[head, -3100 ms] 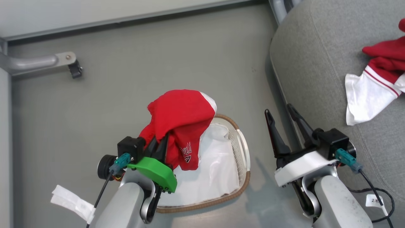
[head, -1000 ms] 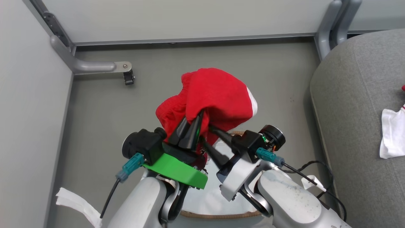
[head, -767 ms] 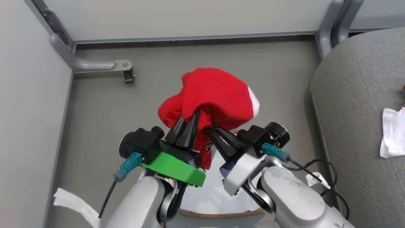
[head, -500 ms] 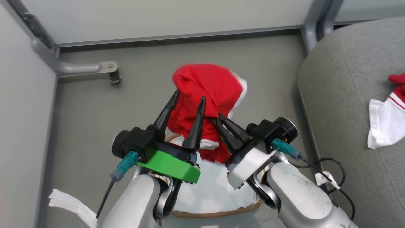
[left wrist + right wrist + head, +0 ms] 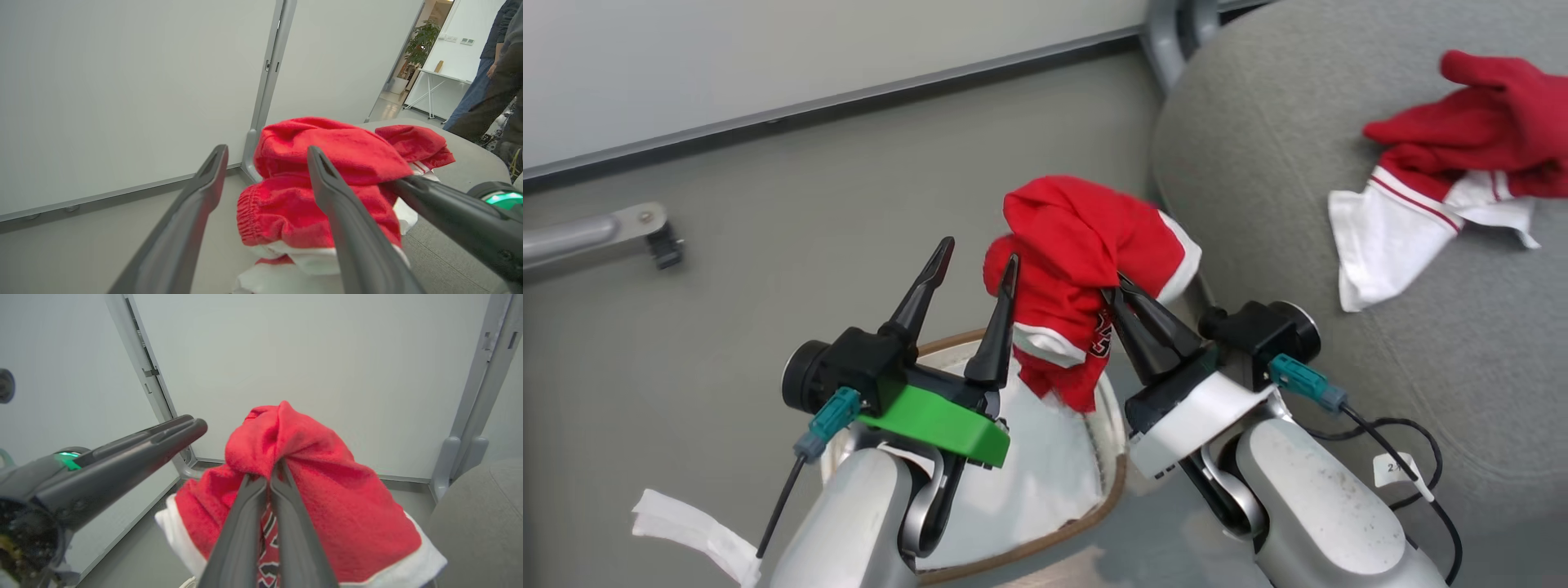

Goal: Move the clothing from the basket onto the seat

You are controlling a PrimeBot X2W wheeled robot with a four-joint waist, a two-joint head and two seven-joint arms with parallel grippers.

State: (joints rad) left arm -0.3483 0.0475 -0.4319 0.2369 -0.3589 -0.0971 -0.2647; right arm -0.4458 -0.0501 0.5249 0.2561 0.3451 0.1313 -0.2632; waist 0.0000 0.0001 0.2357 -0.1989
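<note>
**Step in hand:** transfer of one garment from basket to seat.

- The red sports garment with white trim (image 5: 1086,245) hangs in the air above the far rim of the oval white perforated basket with the brown woven rim (image 5: 1045,543). It is just left of the large grey woven seat cushion (image 5: 1258,163).
- The right gripper (image 5: 1114,284) has its jaws pinched together on a fold of this garment and carries it alone.
- The left gripper (image 5: 979,251) stands with jaws wide, gripping nothing. Whether its right-hand finger touches the cloth cannot be told.
- A second red-and-white garment (image 5: 1445,155) lies on the seat, far right.

**Next move, as judged:** swing the right arm rightward over the cushion, then open the jaws. The left arm should be held clear of the hanging cloth.

**Views:**

- The head view shows the basket, its white liner cloth (image 5: 1045,457) and the seat together.
- The left wrist view adds the gathered elastic waistband (image 5: 245,212) and a person (image 5: 486,81) standing far right.
- The right wrist view adds dark printed lettering (image 5: 267,535) beneath the closed fingers.
</note>
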